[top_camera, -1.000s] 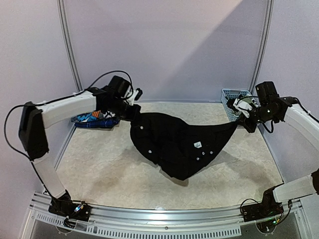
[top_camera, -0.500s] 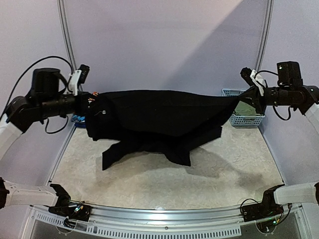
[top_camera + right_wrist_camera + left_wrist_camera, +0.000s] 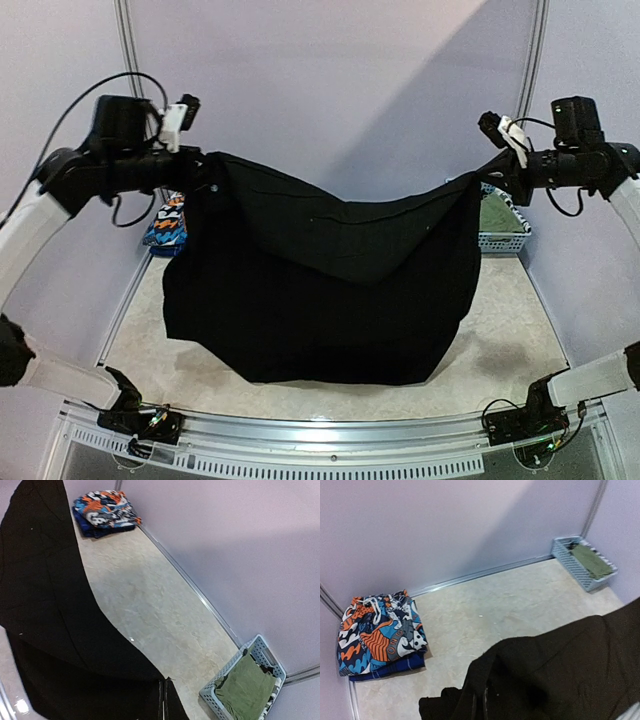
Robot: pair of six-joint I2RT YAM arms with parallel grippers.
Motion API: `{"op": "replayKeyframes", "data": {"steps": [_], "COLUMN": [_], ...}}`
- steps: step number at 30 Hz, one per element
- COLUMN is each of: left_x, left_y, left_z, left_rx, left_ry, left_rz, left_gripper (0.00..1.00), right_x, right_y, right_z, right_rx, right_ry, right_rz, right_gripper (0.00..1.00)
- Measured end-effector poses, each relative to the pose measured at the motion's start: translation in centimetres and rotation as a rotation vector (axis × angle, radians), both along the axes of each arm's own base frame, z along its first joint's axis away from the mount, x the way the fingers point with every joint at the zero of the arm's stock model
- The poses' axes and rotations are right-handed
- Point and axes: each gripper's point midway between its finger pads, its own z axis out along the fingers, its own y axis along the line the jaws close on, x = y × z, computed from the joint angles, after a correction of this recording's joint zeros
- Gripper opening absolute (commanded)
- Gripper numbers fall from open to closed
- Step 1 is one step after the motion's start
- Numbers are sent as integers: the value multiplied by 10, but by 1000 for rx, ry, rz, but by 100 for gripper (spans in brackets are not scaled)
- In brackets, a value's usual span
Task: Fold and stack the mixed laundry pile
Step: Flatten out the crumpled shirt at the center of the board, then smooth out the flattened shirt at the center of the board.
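Note:
The black shirt hangs as a wide sheet between my two grippers, high over the table, with the lower edge near the table's front. My left gripper (image 3: 203, 172) is shut on the upper left corner of the cloth. My right gripper (image 3: 490, 180) is shut on the upper right corner. In the left wrist view the black cloth (image 3: 560, 670) bunches round the jaws and hides the fingers. In the right wrist view the cloth (image 3: 45, 605) runs off to the left from the pinched edge.
A folded orange-blue-white print piece (image 3: 380, 630) lies on a blue piece at the back left corner (image 3: 165, 225). The light-blue lattice basket (image 3: 212, 692) stands at the back right (image 3: 505, 240) with an olive-green garment (image 3: 245, 685) in it.
Both arms have risen, and the left one has swung outward. The black shirt has come up off the table and now hangs spread between the grippers instead of lying crumpled.

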Motion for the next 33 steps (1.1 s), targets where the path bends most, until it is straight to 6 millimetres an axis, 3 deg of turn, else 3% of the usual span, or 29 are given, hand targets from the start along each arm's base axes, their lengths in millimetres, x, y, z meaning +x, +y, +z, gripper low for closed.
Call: {"op": "replayKeyframes", "data": {"steps": [2,5,8,11,13,16,18,19,21,24,27,33], "left_x": [51,123,185,219,218,178,135,119,78,33,5,-20], "left_y": [-5,-6,3,11,17,18,16,16,14,13,15,28], "left_z": [-28,-89,-150,-184,-194,-192,-186,-183,-180,-188,-211,-256], "left_rx": [63,119,138,152,162,162,157,149,135,128,151,228], "left_ry": [58,163,271,324,350,376,391,392,385,400,452,582], "left_rz": [71,162,268,344,370,364,330,313,267,195,151,173], "left_gripper": [2,33,43,52,57,60,60,60,59,58,58,66], "right_x": [36,95,163,231,243,217,170,162,123,63,20,-8], "right_y": [-4,-11,-21,-33,-45,-63,-68,-68,-64,-59,-56,-49], "right_z": [-21,-61,-99,-131,-160,-207,-235,-237,-244,-248,-252,-276], "right_rx": [-22,-53,-70,-33,-5,-18,-46,-53,-74,-111,-146,-238], "right_ry": [37,115,197,270,350,501,628,646,686,723,729,756], "right_rz": [-76,-210,-348,-465,-522,-562,-545,-539,-481,-397,-331,-280], "right_gripper": [0,36,43,50,51,51,52,52,54,55,57,58]}}
